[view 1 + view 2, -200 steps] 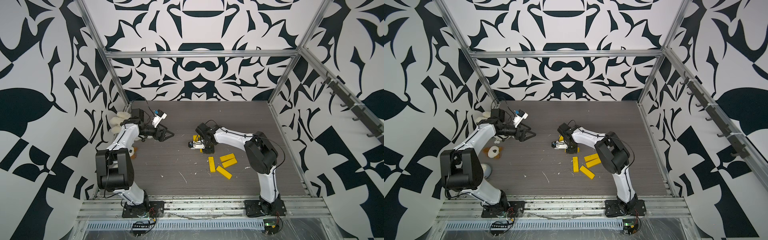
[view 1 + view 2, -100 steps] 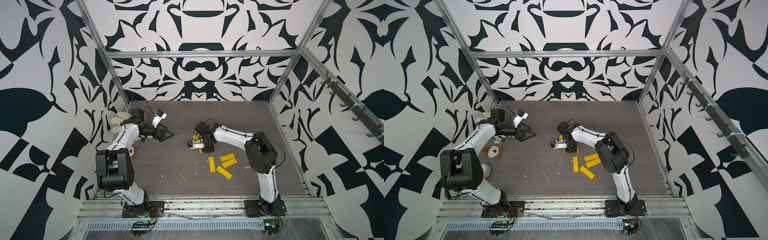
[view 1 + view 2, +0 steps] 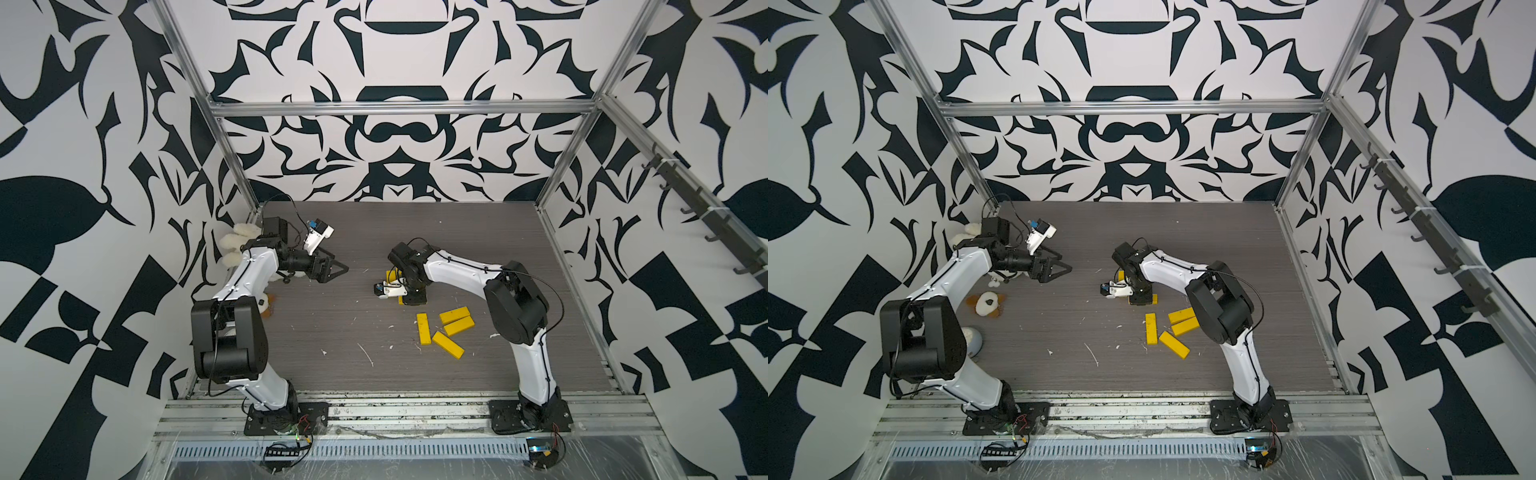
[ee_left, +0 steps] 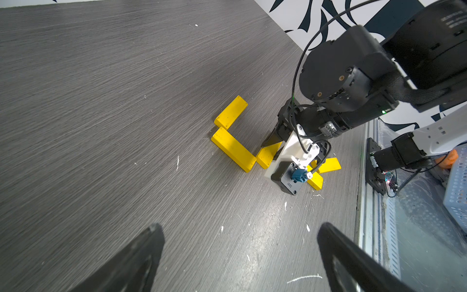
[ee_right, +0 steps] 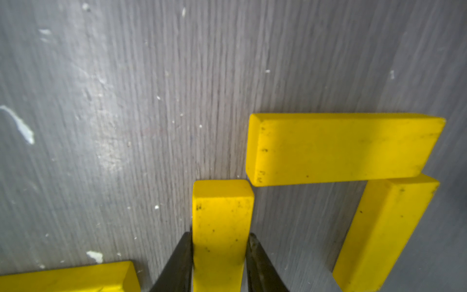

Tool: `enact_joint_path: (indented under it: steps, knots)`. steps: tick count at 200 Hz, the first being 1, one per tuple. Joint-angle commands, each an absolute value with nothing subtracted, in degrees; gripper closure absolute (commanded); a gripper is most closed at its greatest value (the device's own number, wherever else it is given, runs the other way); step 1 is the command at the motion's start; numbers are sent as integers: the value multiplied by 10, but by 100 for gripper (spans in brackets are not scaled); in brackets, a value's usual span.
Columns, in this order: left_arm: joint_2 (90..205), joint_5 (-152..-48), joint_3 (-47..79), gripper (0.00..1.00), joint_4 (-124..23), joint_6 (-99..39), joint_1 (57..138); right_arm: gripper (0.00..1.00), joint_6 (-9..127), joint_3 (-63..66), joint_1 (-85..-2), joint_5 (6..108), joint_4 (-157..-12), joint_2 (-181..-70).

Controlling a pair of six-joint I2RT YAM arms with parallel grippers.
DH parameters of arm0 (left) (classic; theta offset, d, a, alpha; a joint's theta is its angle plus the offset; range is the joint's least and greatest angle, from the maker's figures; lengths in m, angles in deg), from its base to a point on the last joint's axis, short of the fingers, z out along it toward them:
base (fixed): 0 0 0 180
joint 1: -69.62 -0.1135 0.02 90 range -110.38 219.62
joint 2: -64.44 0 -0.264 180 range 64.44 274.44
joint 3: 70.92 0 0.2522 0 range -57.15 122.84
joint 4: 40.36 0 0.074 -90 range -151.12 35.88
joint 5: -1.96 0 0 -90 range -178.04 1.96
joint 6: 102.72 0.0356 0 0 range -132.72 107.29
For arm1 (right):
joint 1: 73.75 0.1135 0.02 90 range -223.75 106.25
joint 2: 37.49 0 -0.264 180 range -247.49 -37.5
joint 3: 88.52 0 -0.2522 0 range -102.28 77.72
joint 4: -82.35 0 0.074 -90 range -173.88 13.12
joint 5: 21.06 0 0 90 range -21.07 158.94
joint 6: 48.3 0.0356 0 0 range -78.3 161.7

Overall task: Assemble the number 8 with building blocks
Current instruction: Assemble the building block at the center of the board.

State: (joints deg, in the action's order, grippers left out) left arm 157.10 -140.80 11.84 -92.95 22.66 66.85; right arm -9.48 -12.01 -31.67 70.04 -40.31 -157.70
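Three building blocks lie as a partial frame in the right wrist view: a crosswise bar (image 5: 338, 149), an upright bar (image 5: 386, 227) under its far end, and a third bar (image 5: 222, 215) whose end meets the crosswise bar's near corner. My right gripper (image 5: 219, 237) is shut on that third bar, one finger against each long side, low over the table (image 3: 411, 295). Several loose yellow bars (image 3: 447, 345) lie scattered nearer the front, right of centre. My left gripper (image 3: 338, 269) hovers open and holds nothing, to the left of the frame (image 4: 232, 149).
A white plush toy (image 3: 239, 243) sits in the back left corner behind the left arm, and a white and brown piece (image 3: 986, 305) lies by that arm's elbow. The grey table (image 3: 332, 332) carries small white flecks. Metal rails run along its sides.
The right wrist has edged a touch to the left with its bar. The left arm has stayed still.
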Motion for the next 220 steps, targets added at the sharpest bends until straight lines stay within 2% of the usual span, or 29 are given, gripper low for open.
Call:
enact_joint_path:
  steps: [1,166,220]
  knots:
    - [1567,-1419,128,1,-939,226,668,67,-98,-123,-318,704,-402,-1562]
    - [1570,-1417,129,1,-940,225,668,68,-110,-127,-318,720,-421,-1571]
    - [1569,-1416,129,0,-941,225,668,58,-96,-129,-318,698,-408,-1561]
